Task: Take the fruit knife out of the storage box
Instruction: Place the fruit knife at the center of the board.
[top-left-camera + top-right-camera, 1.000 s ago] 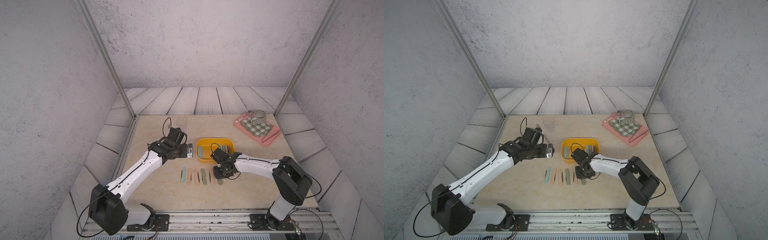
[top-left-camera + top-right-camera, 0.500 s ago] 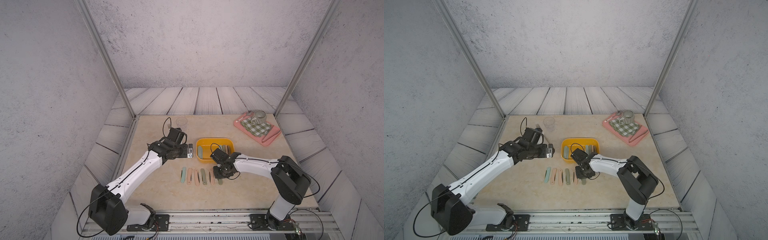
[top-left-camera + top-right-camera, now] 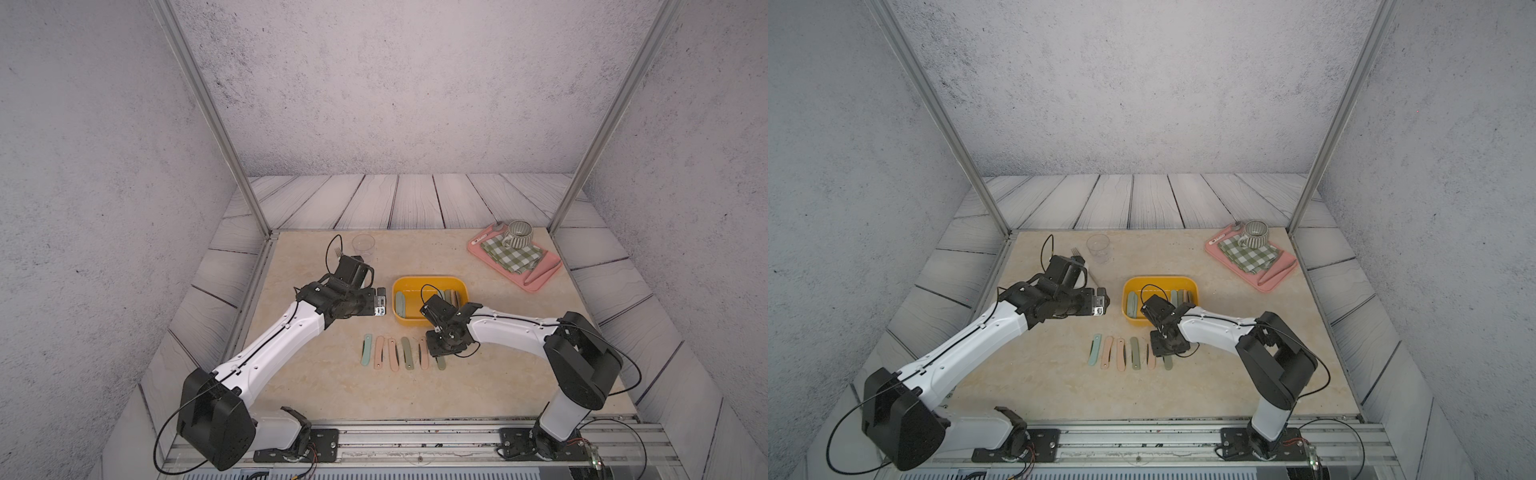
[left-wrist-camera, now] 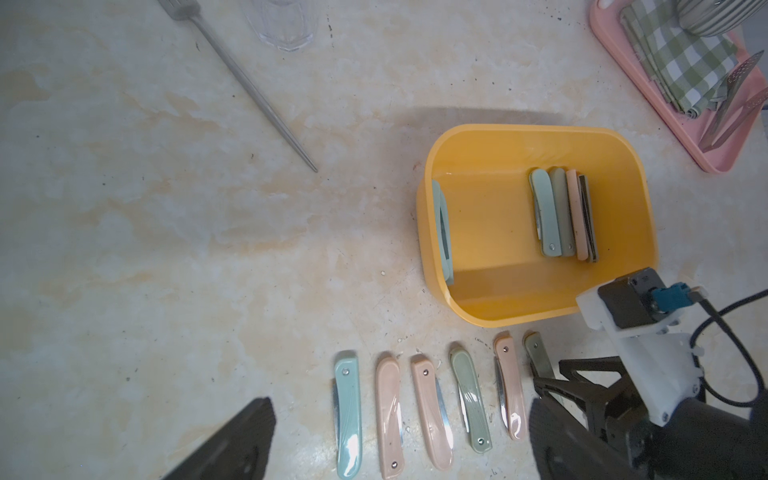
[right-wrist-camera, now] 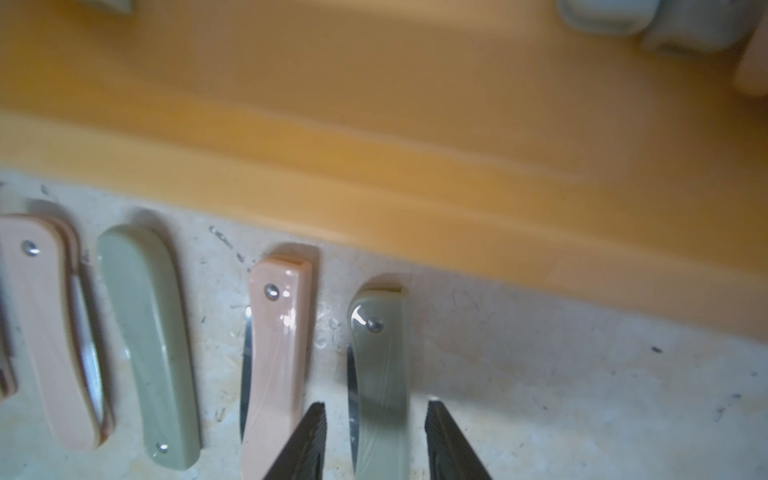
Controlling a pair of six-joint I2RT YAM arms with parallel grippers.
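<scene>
The yellow storage box (image 3: pixel 428 279) (image 3: pixel 1158 278) (image 4: pixel 498 307) sits mid-table and holds several folded fruit knives (image 4: pixel 561 216); one more leans against its left wall (image 4: pixel 440 232). In front of it lies a row of folded knives (image 3: pixel 395 353) (image 4: pixel 432 407). My right gripper (image 3: pixel 439 353) (image 3: pixel 1165 353) (image 5: pixel 376 405) points down over the rightmost one, an olive-green knife (image 5: pixel 380 353) (image 4: pixel 538 357). It is open, with a gap on each side of the handle, and the knife rests on the table. My left gripper (image 3: pixel 380 306) (image 3: pixel 1100 305) (image 4: pixel 401 403) hovers open and empty, left of the box.
A pink tray (image 3: pixel 540 282) with a checked cloth and a striped mug (image 3: pixel 519 233) stands at the back right. A clear glass (image 3: pixel 363 245) and a fork (image 4: pixel 249 87) lie behind the left arm. The box's front wall (image 5: pixel 374 166) is close to the row.
The right gripper's jaws have spread apart and let go of the olive-green knife at the row's right end. The left arm has stayed where it was.
</scene>
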